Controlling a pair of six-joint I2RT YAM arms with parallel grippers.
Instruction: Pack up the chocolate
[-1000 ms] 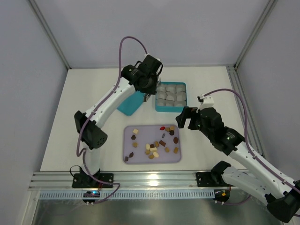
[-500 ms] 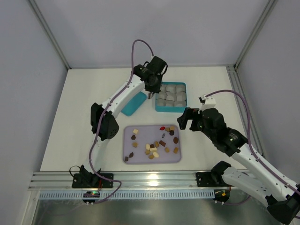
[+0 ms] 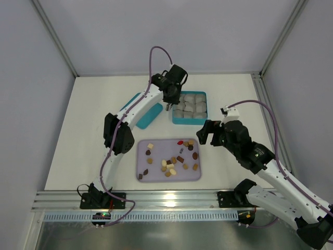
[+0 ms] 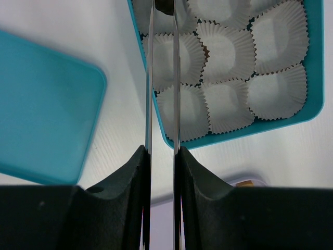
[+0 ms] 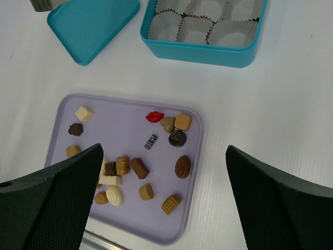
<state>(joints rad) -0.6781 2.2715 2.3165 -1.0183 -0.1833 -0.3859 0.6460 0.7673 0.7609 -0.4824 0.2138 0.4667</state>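
Unmoved over the last second: loose chocolate pieces, mixed brown, tan, cream and one red, scattered on the lilac plastic tray. What has shifted is the left arm. Its elbow has swung inward and its wrist now stands over the left edge of the teal box of white crinkled paper cups.

Left tool: long thin fingers set narrow. A dark brown lump sits between the tips at the frame's top edge. It looks like a gripped piece, though it is cropped. The cups in view look empty.

Right tool: jaws wide, holding nothing, hovering above the tray.

Flat teal lid lies on the white surface just left of the box.

Step in hand, as I judge it: carrying one piece to the box, packing hardly begun. The next move calls for just parting the fingers. The box wall is close, so there is little room for sideways error.
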